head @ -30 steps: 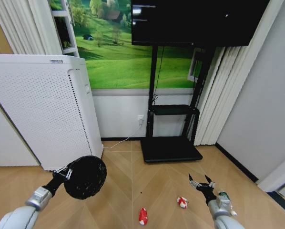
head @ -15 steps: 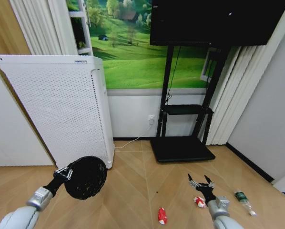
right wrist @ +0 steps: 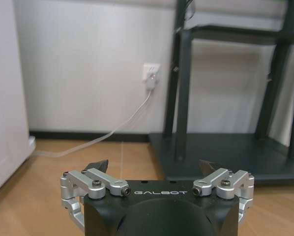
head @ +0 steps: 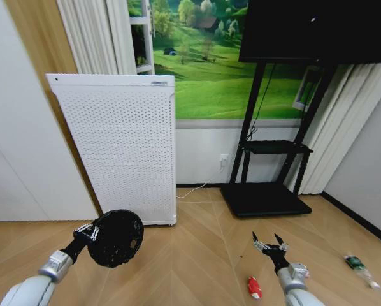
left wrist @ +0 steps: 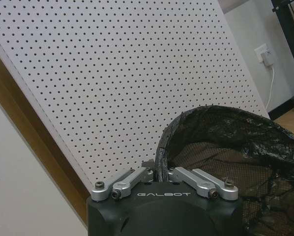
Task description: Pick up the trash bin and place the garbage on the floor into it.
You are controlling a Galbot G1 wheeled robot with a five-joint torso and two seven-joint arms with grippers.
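My left gripper [head: 88, 232] is shut on the rim of the black mesh trash bin [head: 116, 238], which it holds off the floor at the lower left; the left wrist view has the gripper [left wrist: 159, 173] pinching the bin's rim [left wrist: 225, 147], with a black liner inside. My right gripper [head: 271, 243] hangs open and empty at the lower right, its jaws wide apart in the right wrist view [right wrist: 154, 167]. Of the garbage, a red piece [head: 254, 288] lies on the floor just left of the right arm and a small green bottle [head: 359, 268] lies at the far right.
A tall white perforated appliance [head: 123, 153] stands against the wall behind the bin. A black TV stand [head: 270, 191] with a flat base sits to the right, a white cable [right wrist: 112, 135] running to a wall socket [right wrist: 151, 73]. Wooden floor lies open between the arms.
The whole head view has swung left: appliance, TV stand and litter all shifted right in the picture. The red-and-white piece has slipped from sight behind the right arm. Both arms keep their poses.
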